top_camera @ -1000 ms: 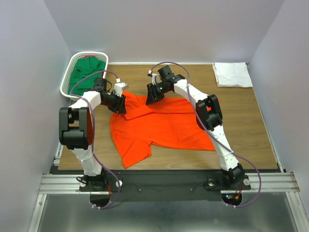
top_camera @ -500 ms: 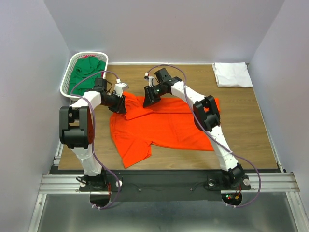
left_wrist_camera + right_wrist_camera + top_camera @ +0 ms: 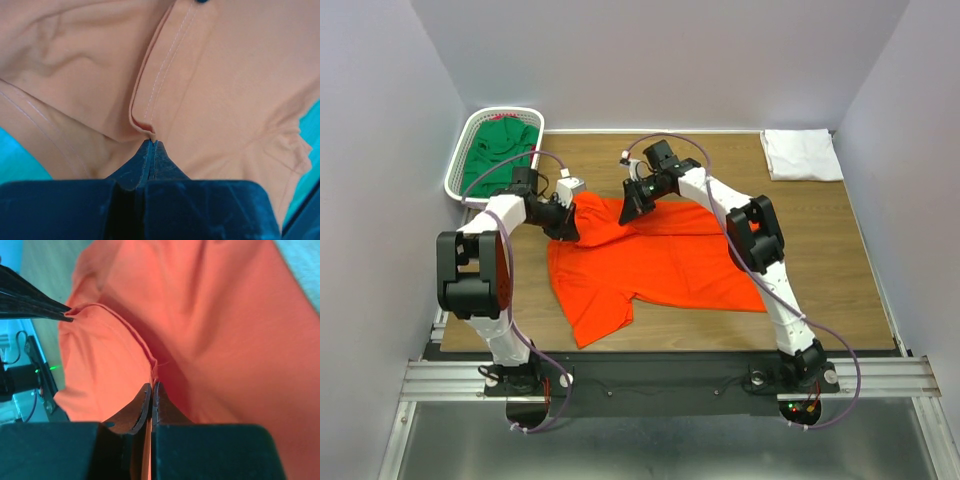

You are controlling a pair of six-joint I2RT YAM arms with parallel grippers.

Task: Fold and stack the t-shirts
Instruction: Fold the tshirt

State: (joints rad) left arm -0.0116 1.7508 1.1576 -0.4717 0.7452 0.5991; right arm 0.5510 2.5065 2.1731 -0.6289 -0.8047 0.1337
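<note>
Left wrist view shows left fingers pinching the orange-red t-shirt; right fingers likewise.

White mesh basket far-left, wooden table — pale walls on three sides

No readable text, label or number anywhere.

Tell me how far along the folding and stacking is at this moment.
Done: the white t-shirt lies folded at the far right corner of the table. In hand: the orange-red t-shirt lies partly folded, its far side turned over, with the left gripper and right gripper each shut on the edge of the turned-over part. Left: fold that one, then the dark green t-shirt bunched in the basket, and stack all three.
</note>
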